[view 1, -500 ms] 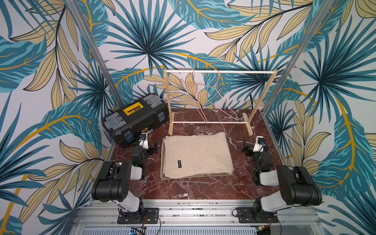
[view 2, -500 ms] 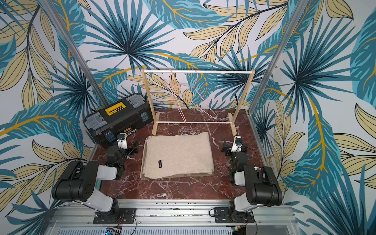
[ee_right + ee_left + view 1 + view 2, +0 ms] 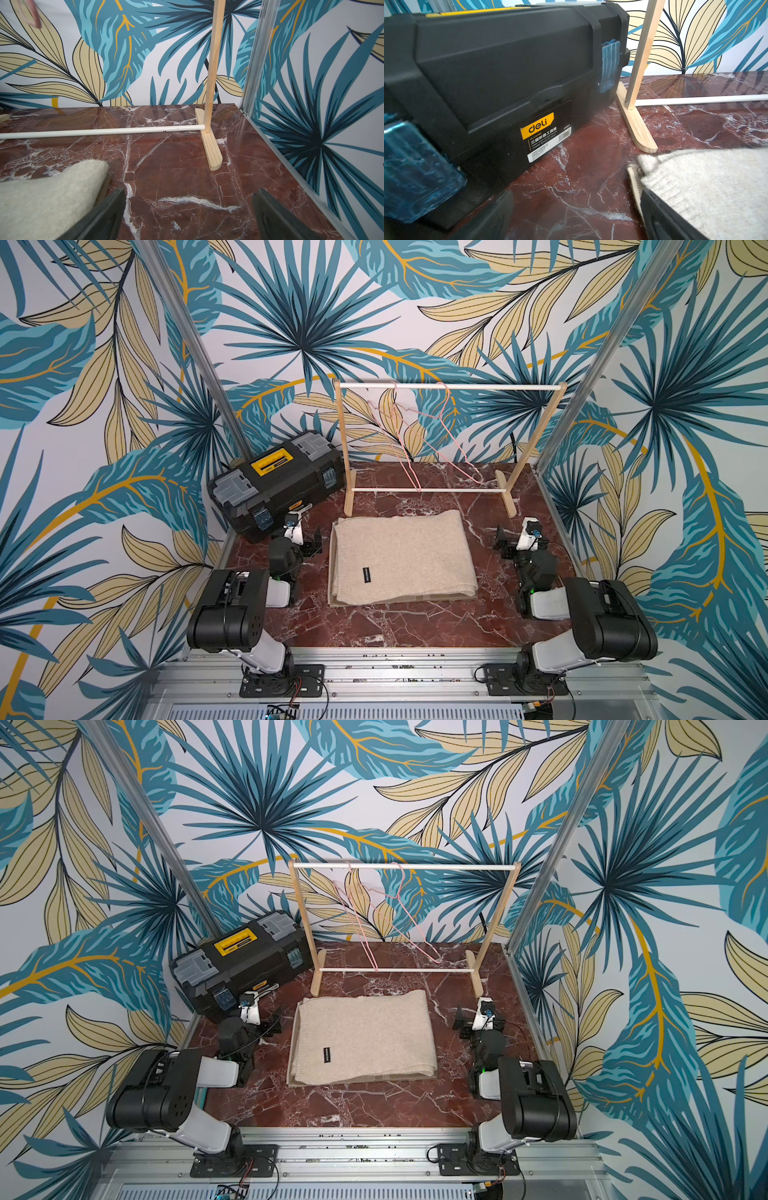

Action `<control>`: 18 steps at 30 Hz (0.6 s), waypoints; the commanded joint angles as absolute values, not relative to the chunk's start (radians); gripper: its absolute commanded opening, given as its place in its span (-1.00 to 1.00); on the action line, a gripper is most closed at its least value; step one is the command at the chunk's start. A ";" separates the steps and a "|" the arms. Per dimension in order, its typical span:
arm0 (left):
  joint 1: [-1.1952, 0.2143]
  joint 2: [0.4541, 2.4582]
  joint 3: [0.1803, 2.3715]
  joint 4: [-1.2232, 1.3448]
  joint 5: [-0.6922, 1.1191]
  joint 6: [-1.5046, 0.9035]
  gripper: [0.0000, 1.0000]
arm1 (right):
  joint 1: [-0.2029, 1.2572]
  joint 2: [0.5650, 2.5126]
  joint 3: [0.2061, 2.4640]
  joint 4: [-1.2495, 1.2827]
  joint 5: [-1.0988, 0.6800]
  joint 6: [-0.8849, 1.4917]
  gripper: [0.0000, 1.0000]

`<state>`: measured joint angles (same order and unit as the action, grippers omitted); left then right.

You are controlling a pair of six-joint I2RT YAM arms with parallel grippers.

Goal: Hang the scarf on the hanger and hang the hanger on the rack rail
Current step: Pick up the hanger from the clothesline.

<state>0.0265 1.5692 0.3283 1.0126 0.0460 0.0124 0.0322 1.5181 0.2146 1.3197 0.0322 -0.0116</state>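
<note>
Plainly, with left gripper and right gripper spread empty, we judge the centre-frame scarf soft, light, floppy, best pinched along its upper edge.

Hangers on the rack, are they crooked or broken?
Not broken that I can see. Both pink hangers hang from the rack's top rod, but slanted and overlapping in both top views rather than straight side by side. The scarf lies flat and folded.
</note>
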 commanded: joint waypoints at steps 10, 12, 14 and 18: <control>0.010 1.228 0.451 0.609 0.036 0.006 1.00 | 0.036 1.328 0.419 0.823 0.310 0.099 0.99; -0.011 1.123 0.525 0.447 0.050 -0.003 1.00 | 0.037 1.298 0.564 0.551 0.315 0.114 0.99; -0.044 1.041 0.585 0.326 -0.001 -0.028 1.00 | 0.042 1.282 0.664 0.355 0.279 0.181 0.99; -0.124 0.950 0.775 0.050 -0.040 -0.146 1.00 | 0.044 1.247 0.782 0.098 0.240 0.359 0.99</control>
